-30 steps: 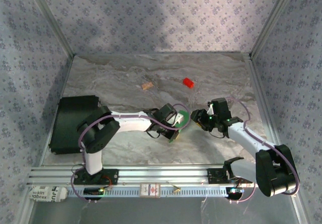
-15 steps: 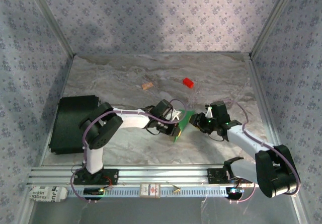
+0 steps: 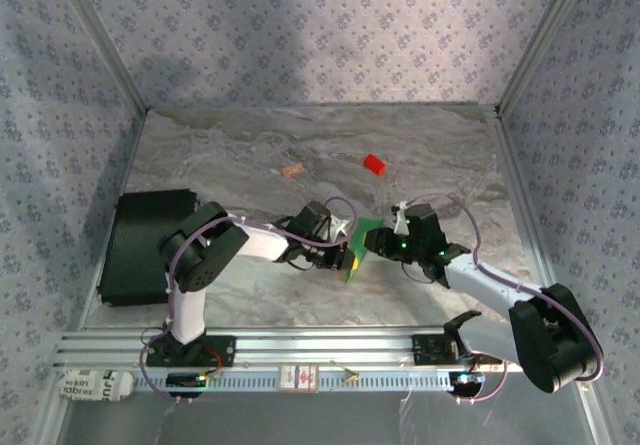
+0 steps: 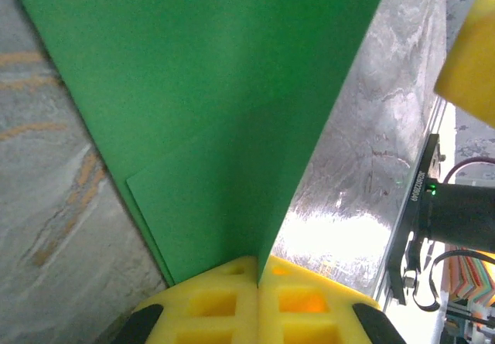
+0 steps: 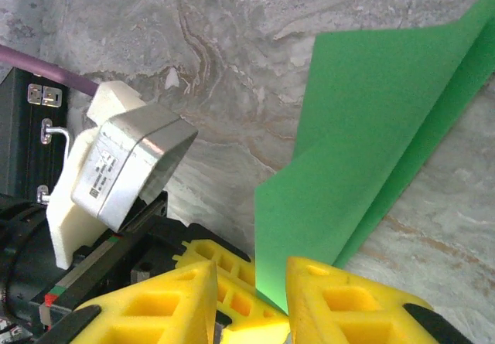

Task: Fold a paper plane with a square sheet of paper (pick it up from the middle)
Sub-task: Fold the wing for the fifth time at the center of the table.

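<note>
The square sheet of paper is bright green and folded, standing on edge above the marble table between the two grippers. My left gripper is shut on its lower edge; in the left wrist view the yellow pads meet on the paper along its crease. My right gripper faces it from the right. In the right wrist view its jaws stand apart around a corner of the paper, which lies against the right finger. The left gripper's pads show in the gap.
A small red block and a tan cork-like piece lie farther back on the table. A black box sits at the left edge. An aluminium rail runs along the near edge, and patterned walls close in three sides.
My right gripper has moved left up to the paper and its jaws have narrowed. The left gripper, still shut on the paper, has shifted slightly left and turned the sheet.
</note>
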`<state>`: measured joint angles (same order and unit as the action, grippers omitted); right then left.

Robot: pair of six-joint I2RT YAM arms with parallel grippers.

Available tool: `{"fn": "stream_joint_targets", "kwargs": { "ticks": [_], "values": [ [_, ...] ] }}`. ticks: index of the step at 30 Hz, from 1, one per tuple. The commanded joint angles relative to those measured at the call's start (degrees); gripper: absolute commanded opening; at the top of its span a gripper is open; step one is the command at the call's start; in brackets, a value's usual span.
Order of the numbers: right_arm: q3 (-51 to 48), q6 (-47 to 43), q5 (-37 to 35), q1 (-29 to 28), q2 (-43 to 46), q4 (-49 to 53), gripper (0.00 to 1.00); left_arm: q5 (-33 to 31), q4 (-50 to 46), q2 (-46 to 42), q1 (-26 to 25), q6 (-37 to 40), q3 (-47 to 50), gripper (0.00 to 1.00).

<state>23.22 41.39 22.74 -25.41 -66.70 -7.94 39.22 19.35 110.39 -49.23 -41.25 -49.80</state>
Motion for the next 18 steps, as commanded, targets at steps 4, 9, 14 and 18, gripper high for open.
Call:
{"fn": "stream_joint_targets", "kwargs": {
  "ticks": [4,9,14,18],
  "values": [
    [0.0,0.2,6.2,1.5,-6.0,-4.9,0.28,2.3,8.9,1.4,0.3,-4.5,2.5,0.00],
    [0.5,1.4,8.9,1.2,-10.0,-9.3,0.23,2.5,10.3,1.8,0.6,-6.5,3.8,0.00],
    [2.0,1.3,10.1,1.4,-12.3,-10.8,0.18,3.3,10.7,2.5,1.1,-8.1,4.2,0.00],
    [2.4,1.9,10.4,2.2,-14.4,-12.0,0.15,3.7,10.8,2.7,1.5,-8.9,4.4,0.00]
  ]
}}
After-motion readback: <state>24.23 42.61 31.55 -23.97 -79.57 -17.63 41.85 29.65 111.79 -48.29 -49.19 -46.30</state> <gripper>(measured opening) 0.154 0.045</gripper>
